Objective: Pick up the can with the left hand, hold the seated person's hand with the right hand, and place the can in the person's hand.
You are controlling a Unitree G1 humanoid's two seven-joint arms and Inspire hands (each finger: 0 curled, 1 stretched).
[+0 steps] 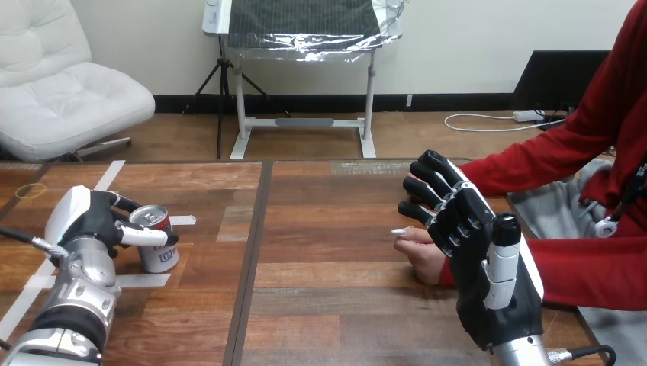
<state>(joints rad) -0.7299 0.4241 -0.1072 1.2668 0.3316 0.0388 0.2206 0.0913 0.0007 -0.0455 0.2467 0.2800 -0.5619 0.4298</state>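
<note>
A silver and red can (158,241) stands upright on the wooden table (320,290) at the left. My left hand (90,217) is at its left side, with the thumb across the can's front and the fingers curled behind its top. The person's hand (421,252) rests on the table at the right, coming from a red sleeve. My right hand (477,252) is raised in front of it with straight, spread fingers and leaves most of it in view. I cannot tell whether the two touch.
White tape strips (141,280) lie on the table around the can. A dark seam (252,259) runs front to back down the table's middle. The person's second red-sleeved arm (534,164) reaches in from the right, farther back.
</note>
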